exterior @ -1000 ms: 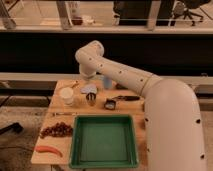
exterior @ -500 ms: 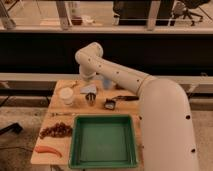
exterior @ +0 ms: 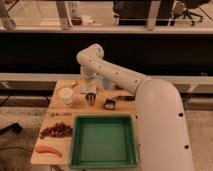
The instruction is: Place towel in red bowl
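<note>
Although the towel cannot be told apart from anything on the table (exterior: 61, 114), and the red bowl cannot be made out either, the pincer (exterior: 91, 98) shows plainly enough: it hangs straight down from the white arm (exterior: 116, 75) over the back part of the wooden top, its tip well above the surface. Whether it is open, closed or gripping anything cannot be told, and a small dark object stands on the table beneath it. Just beside the pincer, on the left as seen, stands a white cup (exterior: 66, 95), apart from it. On the other side, a little nearer the viewer, sits a small dark object (exterior: 109, 104) with a pale patch, and beyond that a dark, longish thing (exterior: 122, 97) lies close to the arm. Behind the pincer a pale blue thing (exterior: 106, 82) shows partly past the arm. In front of the pincer, well apart from it, a green tray (exterior: 75, 145) fills the near part of the table. Left of the tray lies a heap of small dark reddish pieces (exterior: 56, 131), and nearer still a long orange thing (exterior: 47, 149) rests by the table's edge. The robot's broad white body (exterior: 162, 125) rises to the right of the pincer.
</note>
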### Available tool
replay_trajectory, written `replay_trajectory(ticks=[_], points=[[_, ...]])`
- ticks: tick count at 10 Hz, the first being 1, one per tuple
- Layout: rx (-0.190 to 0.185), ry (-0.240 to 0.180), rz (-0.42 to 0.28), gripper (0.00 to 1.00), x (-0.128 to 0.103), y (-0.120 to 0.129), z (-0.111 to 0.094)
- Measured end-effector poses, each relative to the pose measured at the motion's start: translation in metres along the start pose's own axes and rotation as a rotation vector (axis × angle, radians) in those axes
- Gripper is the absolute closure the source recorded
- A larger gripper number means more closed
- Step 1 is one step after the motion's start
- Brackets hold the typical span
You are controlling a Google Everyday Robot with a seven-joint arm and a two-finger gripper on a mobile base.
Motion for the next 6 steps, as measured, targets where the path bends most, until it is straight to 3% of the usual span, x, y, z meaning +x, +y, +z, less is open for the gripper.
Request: replay_trajectory(ticks=[6], points=[[0.000, -0.005, -0.036, 0.20, 0.011, -0.021, 0.031]])
